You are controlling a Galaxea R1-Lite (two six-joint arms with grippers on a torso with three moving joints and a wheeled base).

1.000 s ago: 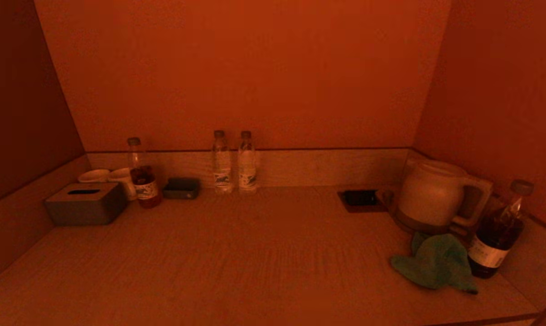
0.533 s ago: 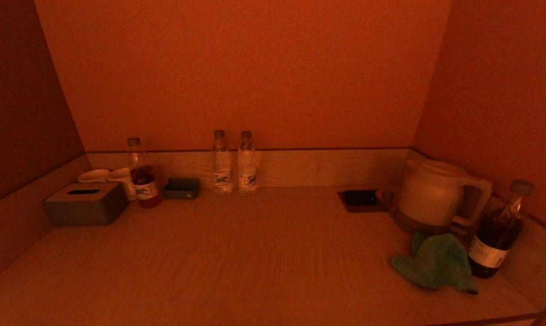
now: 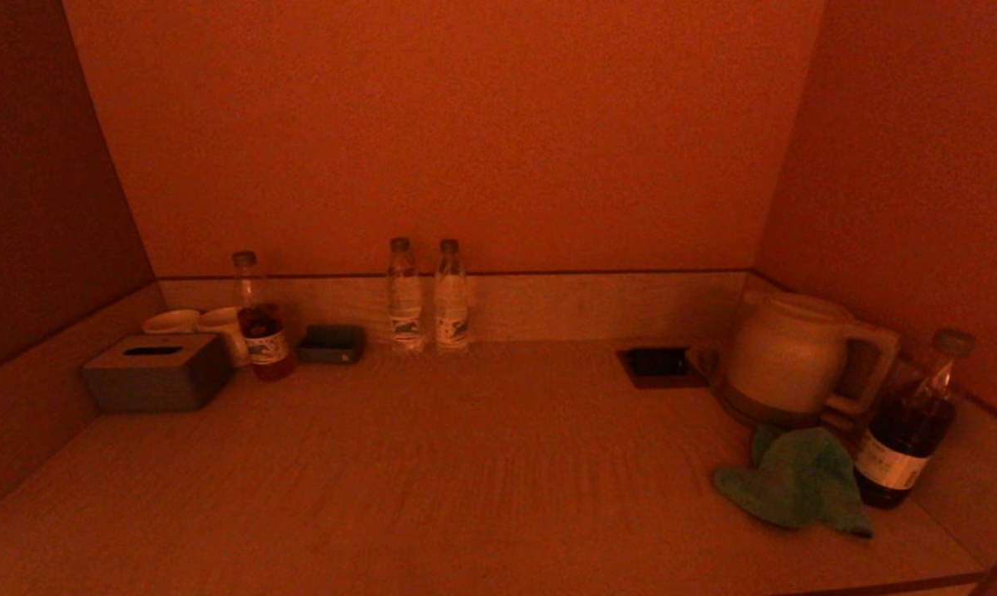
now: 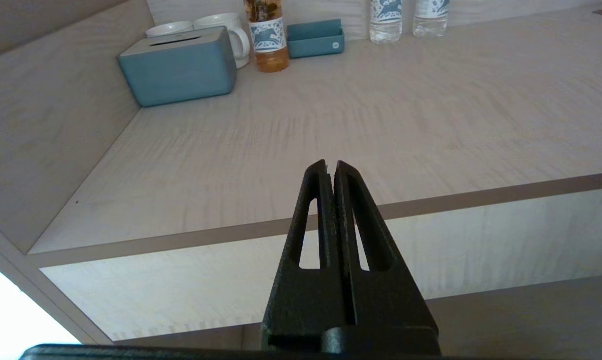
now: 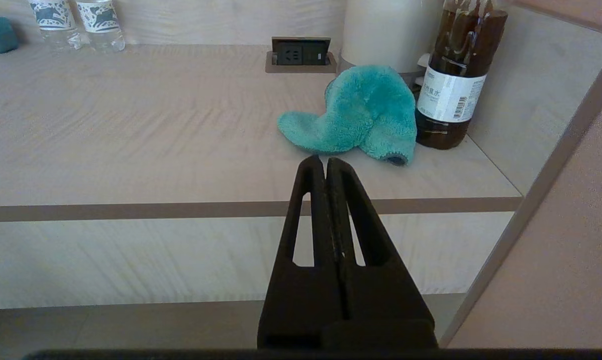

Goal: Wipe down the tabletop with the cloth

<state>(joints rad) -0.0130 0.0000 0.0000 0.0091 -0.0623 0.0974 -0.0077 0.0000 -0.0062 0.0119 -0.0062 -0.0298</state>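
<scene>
A crumpled teal cloth (image 3: 798,486) lies on the pale wood tabletop (image 3: 465,463) at the right, by a kettle and a dark bottle; it also shows in the right wrist view (image 5: 360,115). My right gripper (image 5: 325,160) is shut and empty, held in front of the table's front edge, short of the cloth. My left gripper (image 4: 330,163) is shut and empty, also in front of the front edge, on the left side. Neither arm shows in the head view.
A white kettle (image 3: 788,356) and a dark bottle (image 3: 908,430) stand behind and right of the cloth. A socket (image 3: 657,364) is set in the top. Two water bottles (image 3: 428,298), a tea bottle (image 3: 260,323), a small box (image 3: 331,343), cups (image 3: 200,323) and a tissue box (image 3: 157,372) line the back left.
</scene>
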